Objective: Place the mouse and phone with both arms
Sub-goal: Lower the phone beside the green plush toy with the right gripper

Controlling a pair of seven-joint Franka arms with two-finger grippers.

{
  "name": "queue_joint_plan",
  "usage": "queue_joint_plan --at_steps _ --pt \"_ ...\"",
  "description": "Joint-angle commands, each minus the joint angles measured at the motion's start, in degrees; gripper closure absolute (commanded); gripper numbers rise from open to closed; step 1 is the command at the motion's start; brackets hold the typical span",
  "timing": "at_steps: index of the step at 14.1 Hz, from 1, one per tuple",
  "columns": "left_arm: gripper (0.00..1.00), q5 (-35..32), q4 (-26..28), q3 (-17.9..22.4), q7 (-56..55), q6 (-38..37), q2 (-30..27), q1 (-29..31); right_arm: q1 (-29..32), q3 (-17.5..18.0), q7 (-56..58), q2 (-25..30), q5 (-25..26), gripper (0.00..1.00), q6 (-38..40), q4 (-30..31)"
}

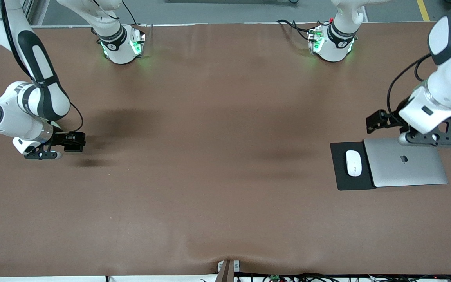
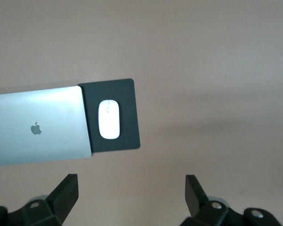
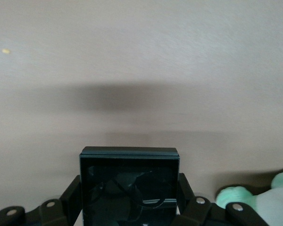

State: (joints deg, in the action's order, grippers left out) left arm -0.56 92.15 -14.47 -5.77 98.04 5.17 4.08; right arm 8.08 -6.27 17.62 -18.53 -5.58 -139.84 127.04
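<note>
Brown table cover, wrinkled at its front edge; grey floor past the bases.
Right gripper [image 1: 43, 154] clamps the phone [image 3: 129, 188] over bare cover [image 1: 210, 156] at its own end. Left gripper [image 2: 132, 193], jaws wide and empty, hangs over the laptop [image 1: 405, 161]. Mouse [image 1: 353, 163] lies on the black mat [image 1: 341, 178] touching the laptop.

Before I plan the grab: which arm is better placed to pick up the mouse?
Left. Its open claw hovers by the mouse on the mat; the right claw already grips the phone.
</note>
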Motion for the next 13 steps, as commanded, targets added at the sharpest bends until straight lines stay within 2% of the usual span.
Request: queue_joint_plan --at_steps 1,5,12,13 --pt "0.00 1.53 2.07 3.99 -0.91 -1.96 -4.72 -4.59 1.58 1.09 0.05 0.69 0.57 1.00 -1.66 2.07" --pt "0.00 1.70 2.07 5.06 -0.91 -4.25 -7.45 -5.39 1.23 1.17 -0.22 0.25 0.40 1.00 -1.84 3.12" --pt "0.00 2.14 1.81 6.03 0.40 -6.45 -8.42 -5.30 -0.08 1.26 -5.84 0.78 0.04 1.00 -3.33 6.46" --pt "0.00 2.75 1.64 6.90 0.66 -6.45 -8.33 -6.09 -0.09 1.26 -6.45 0.78 0.04 0.96 -3.33 6.46"
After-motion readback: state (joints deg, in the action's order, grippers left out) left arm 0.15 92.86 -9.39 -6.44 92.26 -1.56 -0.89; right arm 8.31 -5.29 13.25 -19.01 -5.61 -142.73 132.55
